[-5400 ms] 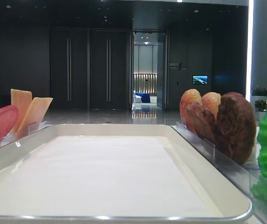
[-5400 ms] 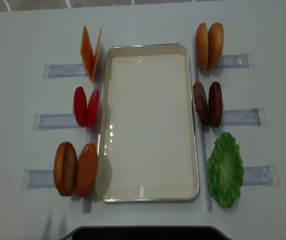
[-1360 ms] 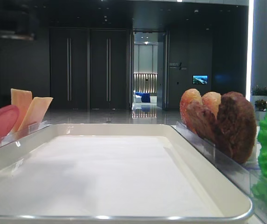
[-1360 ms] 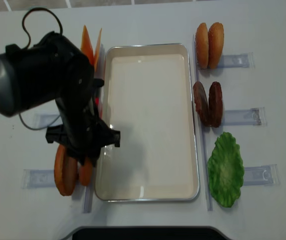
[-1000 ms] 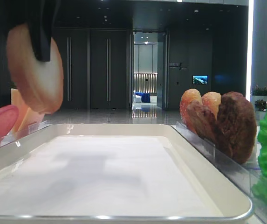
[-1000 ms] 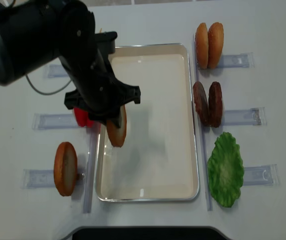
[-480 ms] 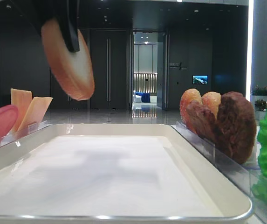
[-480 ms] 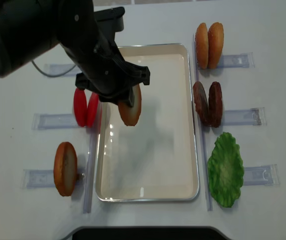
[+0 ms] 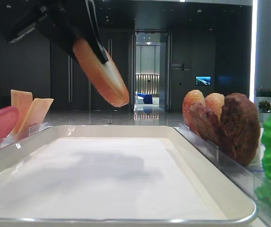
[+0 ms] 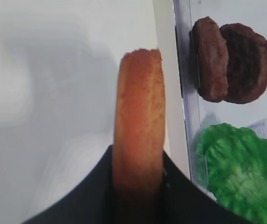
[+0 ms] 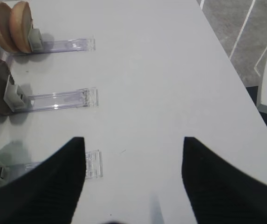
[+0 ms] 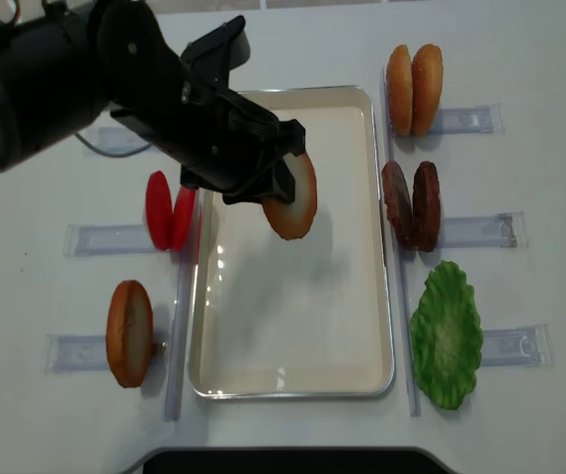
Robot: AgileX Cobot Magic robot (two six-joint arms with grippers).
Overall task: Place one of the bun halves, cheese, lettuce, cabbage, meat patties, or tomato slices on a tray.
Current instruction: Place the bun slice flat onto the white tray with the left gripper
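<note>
The bun half (image 12: 291,202) hangs tilted above the middle of the tray (image 12: 362,380), clenched at its edge by the left gripper (image 12: 269,185). To place it well, I judge it must come lower and lie flat before the jaws release it (it is held almost on edge). Farther right, the meat patties (image 12: 411,205) stand beside the tray, and the right gripper (image 11: 131,144) waits spread, with nothing between its fingers.
</note>
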